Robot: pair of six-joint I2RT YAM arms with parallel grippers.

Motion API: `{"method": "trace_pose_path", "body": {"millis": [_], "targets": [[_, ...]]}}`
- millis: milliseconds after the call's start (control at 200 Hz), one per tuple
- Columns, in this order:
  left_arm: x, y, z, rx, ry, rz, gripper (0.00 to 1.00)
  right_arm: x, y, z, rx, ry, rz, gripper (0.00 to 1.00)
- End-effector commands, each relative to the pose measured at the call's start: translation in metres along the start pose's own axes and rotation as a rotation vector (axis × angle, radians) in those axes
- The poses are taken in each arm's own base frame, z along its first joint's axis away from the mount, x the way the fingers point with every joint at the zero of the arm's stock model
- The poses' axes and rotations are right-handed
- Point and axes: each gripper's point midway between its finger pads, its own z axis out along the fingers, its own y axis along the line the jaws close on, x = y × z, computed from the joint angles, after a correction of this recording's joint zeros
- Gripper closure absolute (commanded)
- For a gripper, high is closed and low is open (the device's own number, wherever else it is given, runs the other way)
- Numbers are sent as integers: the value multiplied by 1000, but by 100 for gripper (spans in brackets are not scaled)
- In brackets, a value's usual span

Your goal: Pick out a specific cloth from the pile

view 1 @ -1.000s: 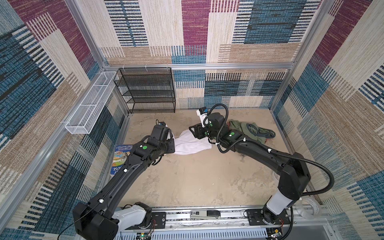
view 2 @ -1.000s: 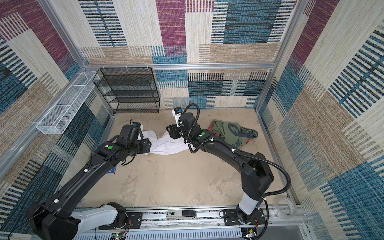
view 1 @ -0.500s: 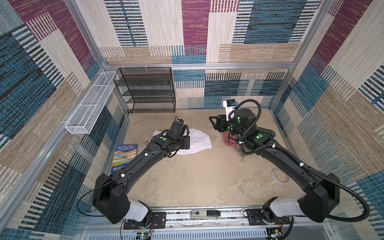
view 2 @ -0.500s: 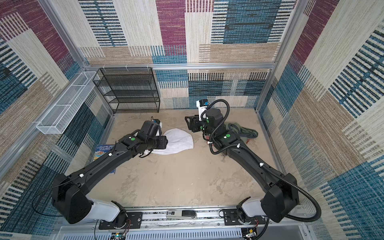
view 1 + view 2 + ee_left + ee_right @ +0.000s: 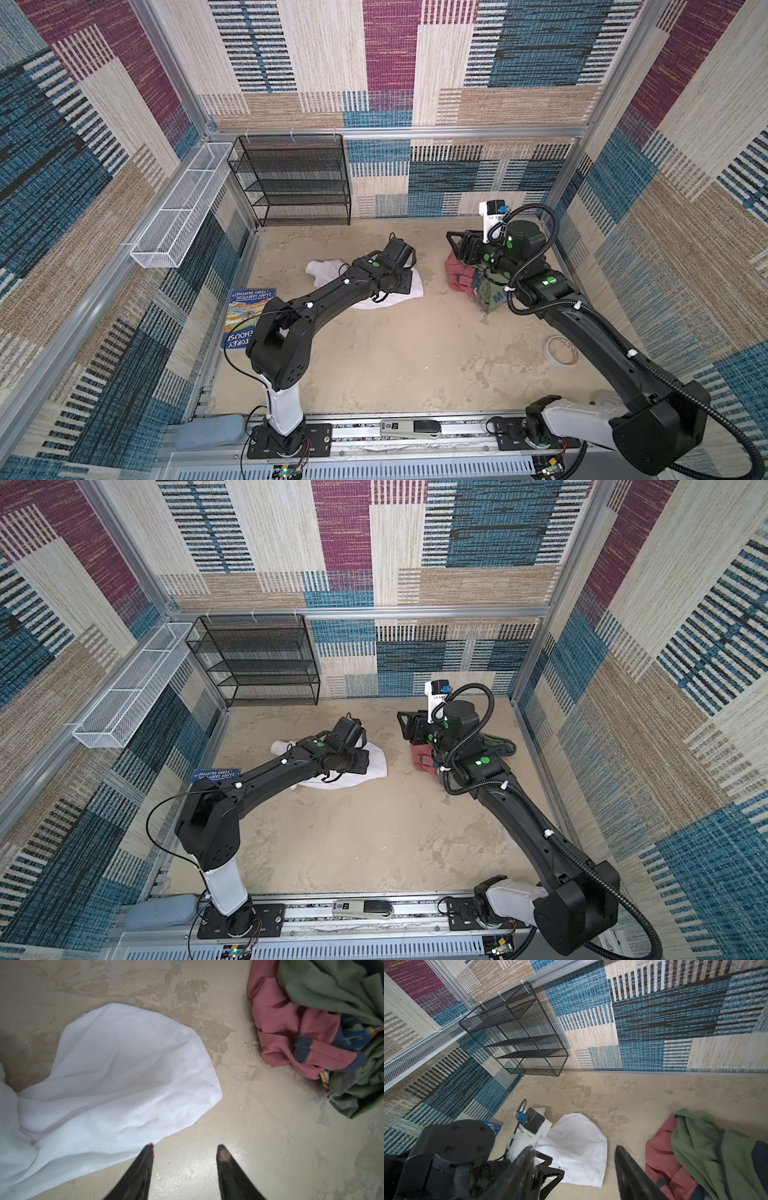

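The cloth (image 5: 325,271) lies flat on the tabletop (image 5: 415,353), left of centre under the left arm's wrist. Its long axis runs nearly straight across in both top views. The broad hemmed end (image 5: 203,1068) points toward the pile (image 5: 460,275), with bare tabletop between them. The narrow bunched end points toward the left wall.

The left gripper (image 5: 185,1149) hangs over the cloth's right end with its jaws spread and only tabletop between them. One fingertip (image 5: 148,1153) is at the cloth's edge.

The right gripper (image 5: 574,1148) is above the pile's near-left edge, jaws apart and holding nothing.
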Motion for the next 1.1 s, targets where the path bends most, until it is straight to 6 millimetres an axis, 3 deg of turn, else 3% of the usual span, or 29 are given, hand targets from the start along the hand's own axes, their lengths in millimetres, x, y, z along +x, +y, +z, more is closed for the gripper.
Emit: {"method": "trace_pose_path", "body": {"millis": [0, 351, 951, 1097], "targets": [[-4, -4, 13, -7, 2, 13, 47, 2, -1, -3, -44, 16, 32, 35], [8, -42, 63, 20, 87, 69, 45, 9, -27, -10, -44, 32, 81, 35], [33, -31, 103, -72, 169, 72, 49, 16, -35, -4, -62, 51, 99, 35], [34, -30, 108, -87, 176, 80, 54, 16, -36, -3, -59, 49, 100, 35]]}}
